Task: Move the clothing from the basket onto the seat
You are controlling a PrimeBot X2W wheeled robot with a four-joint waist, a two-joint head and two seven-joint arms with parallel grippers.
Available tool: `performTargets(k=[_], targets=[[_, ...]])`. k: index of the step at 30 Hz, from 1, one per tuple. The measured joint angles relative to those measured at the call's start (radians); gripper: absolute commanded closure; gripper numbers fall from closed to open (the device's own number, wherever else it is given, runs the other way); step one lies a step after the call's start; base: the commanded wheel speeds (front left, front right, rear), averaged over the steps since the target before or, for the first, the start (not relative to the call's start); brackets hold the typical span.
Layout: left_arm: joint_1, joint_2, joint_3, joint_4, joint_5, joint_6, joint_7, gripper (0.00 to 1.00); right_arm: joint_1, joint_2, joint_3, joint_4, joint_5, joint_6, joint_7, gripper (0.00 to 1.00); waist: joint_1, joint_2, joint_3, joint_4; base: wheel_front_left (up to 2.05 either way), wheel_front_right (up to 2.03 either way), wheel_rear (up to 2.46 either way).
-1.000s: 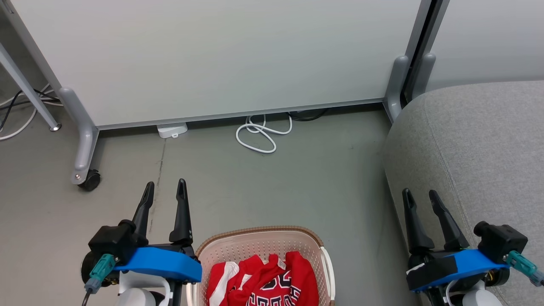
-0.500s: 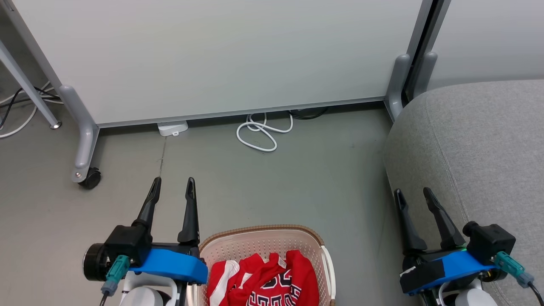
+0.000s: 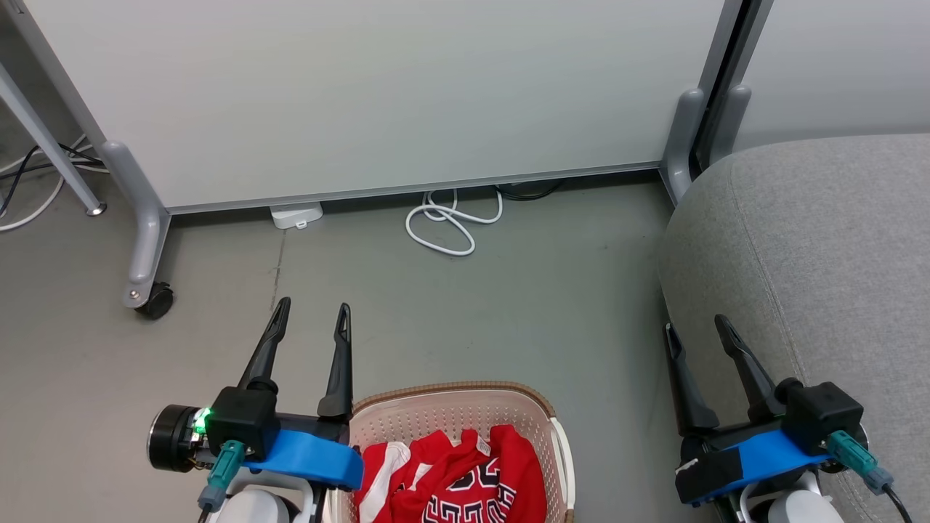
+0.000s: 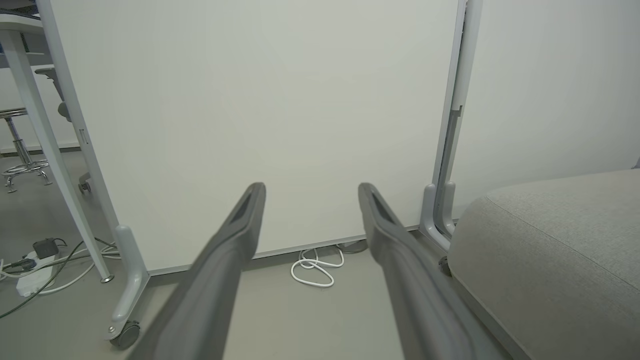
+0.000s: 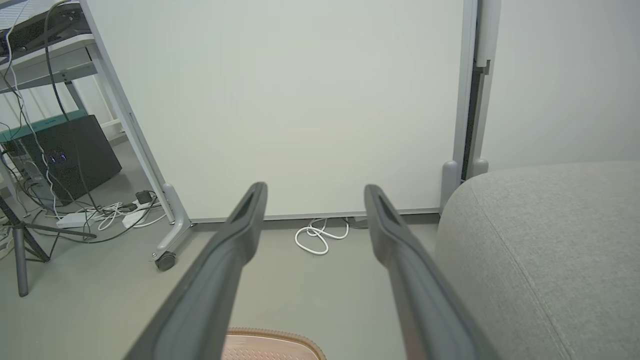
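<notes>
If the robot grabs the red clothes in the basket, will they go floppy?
Probably floppy: the clothing lies crumpled in folds in the basket, so it should droop from wherever it's pinched. It looks thin, so likely light. It's bunched in one heap, so a pinch may drag more cloth along.

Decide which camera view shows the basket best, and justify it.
The head view: the basket shows its perforated wall, brown edge and the red clothing inside. The right wrist view catches a sliver of rim at its bottom edge. The left wrist view faces the white panel and seat.
</notes>
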Motion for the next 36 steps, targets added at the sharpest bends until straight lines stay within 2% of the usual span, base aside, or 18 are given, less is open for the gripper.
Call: performTargets(k=[10,36], targets=[[-0.004,-0.002,-0.005,0.001,0.064,-0.002,-0.016,0.00,0.000,0.000,0.010,0.000,-0.063,0.000,-0.016,0.00,0.0000,0.0000,0.006,0.005,0.00,0.00,0.00],[-0.007,-0.008,0.013,0.016,0.026,-0.033,-0.016,0.00,-0.005,0.000,0.010,0.005,-0.022,0.000,-0.017,0.00,0.0000,0.0000,0.021,0.007,0.00,0.00,0.00]])
